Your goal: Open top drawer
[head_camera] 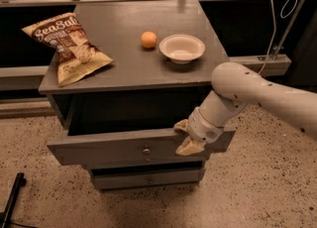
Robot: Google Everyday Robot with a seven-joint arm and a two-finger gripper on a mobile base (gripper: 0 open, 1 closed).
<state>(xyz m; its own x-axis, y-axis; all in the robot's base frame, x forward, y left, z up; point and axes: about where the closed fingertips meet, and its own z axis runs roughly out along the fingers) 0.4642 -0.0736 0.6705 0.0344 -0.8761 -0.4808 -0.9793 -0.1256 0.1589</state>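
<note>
The top drawer is a wide grey wooden drawer with a small round metal knob at its front's centre. It stands pulled out from the grey cabinet, with its dark inside showing. My gripper is at the right part of the drawer front, to the right of the knob. Its tan fingers are closed, one at the front's top edge and one lower on the face. The white arm reaches in from the right.
On the cabinet top lie a SeaSalt chip bag, an orange and a white bowl. A narrower drawer sits below. A black pole lies on the speckled floor at lower left.
</note>
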